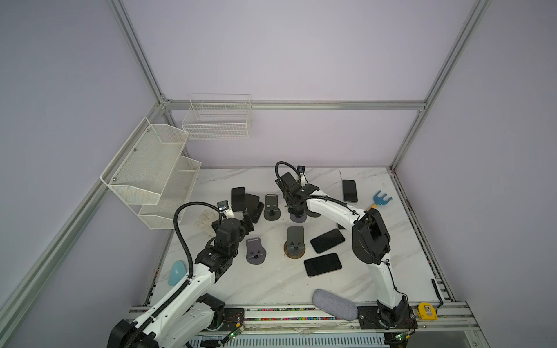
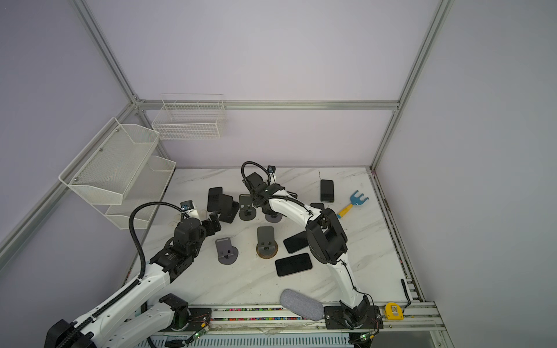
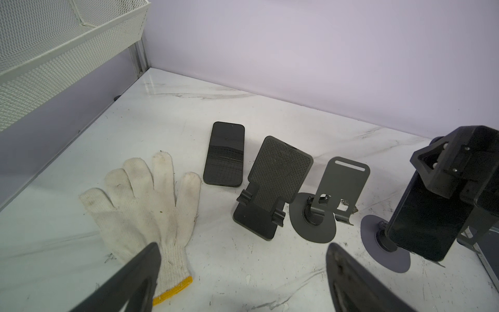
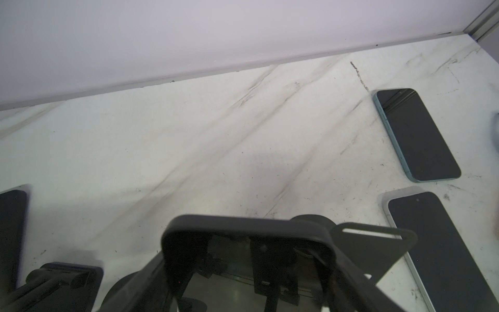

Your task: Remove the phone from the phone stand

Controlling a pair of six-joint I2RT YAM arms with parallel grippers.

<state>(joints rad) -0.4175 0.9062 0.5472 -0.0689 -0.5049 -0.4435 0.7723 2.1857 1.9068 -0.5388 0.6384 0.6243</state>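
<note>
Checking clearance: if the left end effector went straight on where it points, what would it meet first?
Most likely the empty black folding phone stand, though depth is unclear.

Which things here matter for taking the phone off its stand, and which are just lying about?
Job: phone, phone stand under it.
Lying about: glove, blue rake, tape measure, grey pouch, empty stands, flat phones.
</note>
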